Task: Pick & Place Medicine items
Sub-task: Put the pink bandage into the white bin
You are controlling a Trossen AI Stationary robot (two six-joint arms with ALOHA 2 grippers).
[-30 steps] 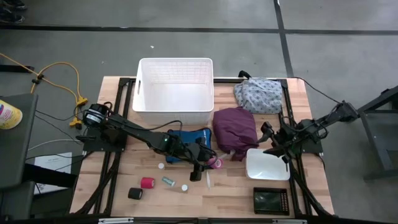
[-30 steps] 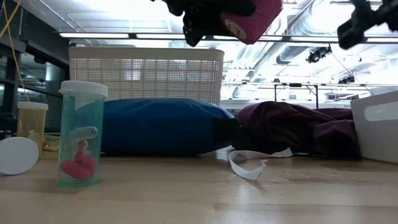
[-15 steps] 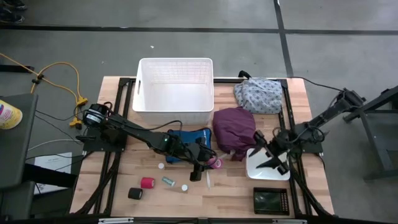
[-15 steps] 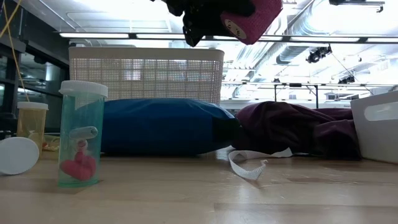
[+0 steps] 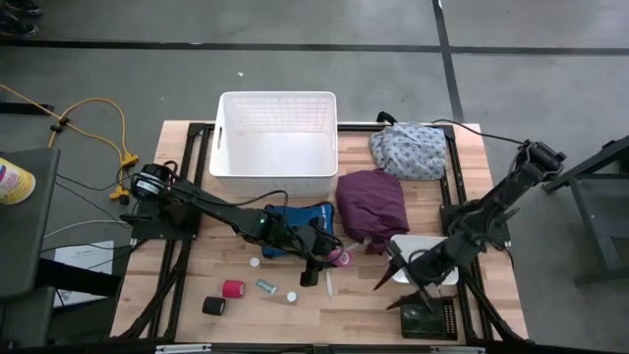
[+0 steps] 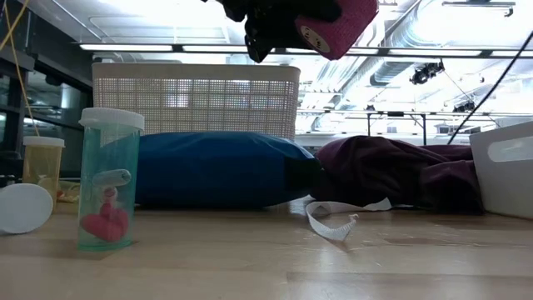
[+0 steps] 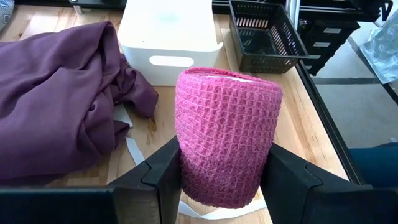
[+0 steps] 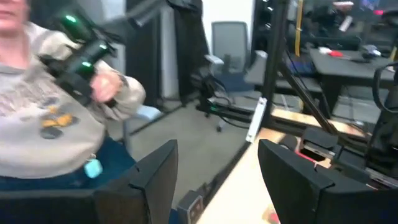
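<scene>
My left gripper (image 5: 334, 258) sits mid-table, shut on a pink bandage roll (image 7: 227, 146), which also shows at the low view's top (image 6: 337, 21). A red roll (image 5: 233, 289), a black roll (image 5: 213, 306), a greenish vial (image 5: 266, 286) and small white caps (image 5: 255, 263) lie on the table's near-left part. In the low view the vial (image 6: 110, 179) stands upright on its base. My right gripper (image 5: 396, 288) hangs open by the small white bin's (image 5: 425, 258) near-left corner, touching nothing. My left gripper pinches the pink roll between its two fingers (image 7: 163, 177), one on each curved side (image 7: 189, 149). The fingers come slanting down from the table's left. The roll is lifted clear of the table, one flat end (image 6: 312, 33) showing in the low view.
A big white basket (image 5: 277, 146) stands at the far edge, with a blue pouch (image 5: 300, 214), purple cloth (image 5: 371, 202) and a floral bundle (image 5: 408, 149) nearby. A black basket (image 5: 428, 317) is near the right corner. A white strip (image 6: 333, 225) lies on the wood. A person (image 8: 43, 106) shows beyond the table.
My right arm has swung from the table's right side over the white bin toward the near edge and the left, and its open gripper has dropped out of the low view's top. The left gripper and the pink roll have kept still.
</scene>
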